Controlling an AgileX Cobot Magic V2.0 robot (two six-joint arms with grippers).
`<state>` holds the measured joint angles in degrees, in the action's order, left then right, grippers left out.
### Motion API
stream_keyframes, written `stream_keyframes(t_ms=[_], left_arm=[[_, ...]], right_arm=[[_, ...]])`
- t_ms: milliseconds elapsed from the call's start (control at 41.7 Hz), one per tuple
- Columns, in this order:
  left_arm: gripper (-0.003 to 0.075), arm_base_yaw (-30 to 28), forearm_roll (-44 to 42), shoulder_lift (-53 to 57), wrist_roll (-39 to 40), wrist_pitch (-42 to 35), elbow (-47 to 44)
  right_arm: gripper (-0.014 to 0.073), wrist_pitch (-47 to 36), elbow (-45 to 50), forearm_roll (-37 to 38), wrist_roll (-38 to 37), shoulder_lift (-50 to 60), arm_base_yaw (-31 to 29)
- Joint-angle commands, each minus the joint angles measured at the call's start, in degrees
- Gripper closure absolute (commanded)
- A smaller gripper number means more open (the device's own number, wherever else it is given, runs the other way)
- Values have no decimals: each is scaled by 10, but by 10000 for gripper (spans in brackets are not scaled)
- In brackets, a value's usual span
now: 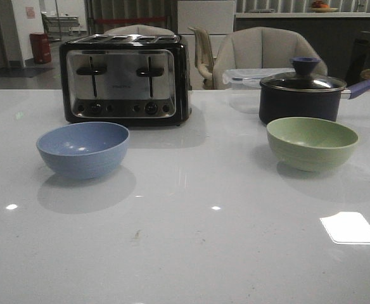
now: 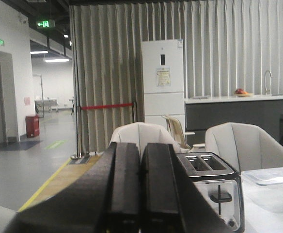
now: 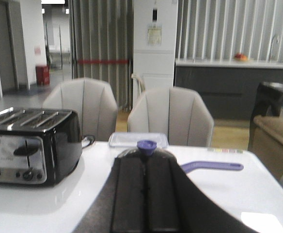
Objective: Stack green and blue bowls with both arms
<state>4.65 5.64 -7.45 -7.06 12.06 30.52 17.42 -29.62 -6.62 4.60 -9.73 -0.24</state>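
Observation:
A dusty blue bowl (image 1: pixel 83 148) sits upright on the white table at the left, in front of the toaster. A pale green bowl (image 1: pixel 312 142) sits upright at the right, in front of the saucepan. Both are empty and far apart. Neither arm shows in the front view. In the left wrist view my left gripper (image 2: pixel 141 150) is shut and empty, held level and pointing past the toaster. In the right wrist view my right gripper (image 3: pixel 145 162) is shut and empty, pointing at the saucepan. Neither bowl shows in the wrist views.
A black and steel toaster (image 1: pixel 125 78) stands at the back left. A dark lidded saucepan (image 1: pixel 301 95) with a purple handle stands at the back right, a clear plastic box (image 1: pixel 245 77) behind it. Chairs stand beyond the table's far edge.

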Motion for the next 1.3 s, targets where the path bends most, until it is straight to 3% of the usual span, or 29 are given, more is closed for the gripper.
stream_keyframes(t_ms=[0, 120, 336, 768, 840, 864, 912, 1007, 1055, 1103, 1151, 1271], left_arm=[[621, 0, 3, -54, -1, 17, 72], [621, 0, 3, -106, -1, 84, 113], [621, 0, 4, -175, -1, 153, 104], [620, 0, 8, -263, -1, 175, 87], [613, 0, 8, -272, -1, 175, 87], [603, 0, 8, -275, -1, 175, 87], [543, 0, 8, -280, -1, 176, 87], [295, 0, 9, -282, -1, 175, 87], [195, 0, 9, -282, -1, 173, 87], [115, 0, 10, -282, -1, 173, 87], [80, 0, 22, -282, -1, 173, 87], [85, 25, 31, -282, -3, 167, 87]], right_arm=[[557, 26, -72, 1, 5, -63, -1], [557, 92, -116, 1, 5, -124, -1], [557, 170, -119, 1, 5, -214, -1], [555, 232, -119, 1, 5, -357, -1], [496, 232, -119, 1, 5, -375, -1], [472, 232, -119, 1, 5, -380, -1], [341, 231, -119, 1, 5, -392, -1], [78, 223, -119, 1, 5, -415, -1], [-13, 217, -119, 1, 5, -425, -1], [-43, 211, -119, 1, 5, -434, -1], [-20, 203, -121, 1, 1, -447, -1], [-6, 195, -134, -1, -7, -486, -12]])
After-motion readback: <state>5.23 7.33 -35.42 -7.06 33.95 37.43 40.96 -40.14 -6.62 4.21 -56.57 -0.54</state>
